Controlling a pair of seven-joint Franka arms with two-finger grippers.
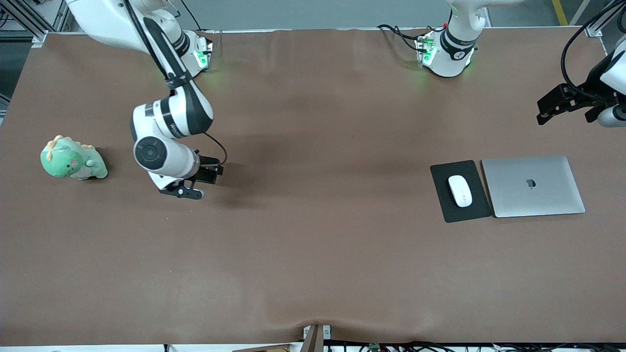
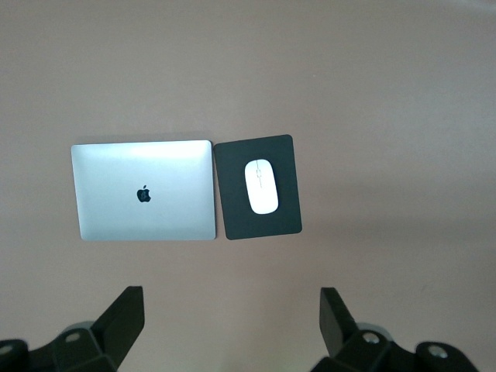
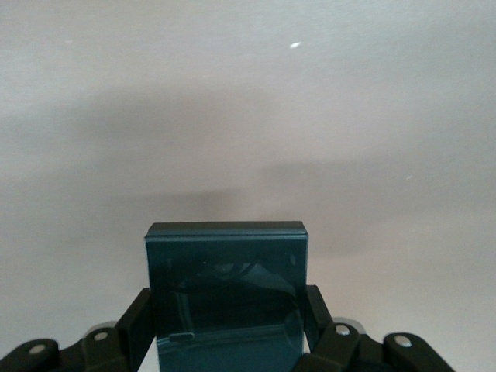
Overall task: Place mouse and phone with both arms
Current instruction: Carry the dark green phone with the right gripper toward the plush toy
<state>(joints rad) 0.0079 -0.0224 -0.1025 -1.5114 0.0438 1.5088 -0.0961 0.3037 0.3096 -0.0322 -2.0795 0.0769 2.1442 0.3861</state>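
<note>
We see a broad brown table (image 1: 313,254) with the two arms based along its edge farthest from the front camera. Toward the left arm's end lies a closed silver laptop (image 1: 533,186), and touching its side is a thin black mouse pad (image 1: 442,195). The white mouse (image 1: 460,190) rests on that pad, roughly at its middle. Toward the right arm's end sits a green stuffed dinosaur (image 1: 72,159), well apart from everything else.

The right gripper (image 1: 188,191) hangs low over bare table, beside the dinosaur and toward the table's middle. Its fingers (image 3: 132,325) are clamped on the two sides of the phone (image 3: 226,291), a dark glossy slab that juts out past the fingertips.

The left gripper (image 2: 232,310) is up high, with its fingers spread wide and nothing between them. In its wrist view the mouse, pad and laptop lie on the table well below it, clear of the fingers.
</note>
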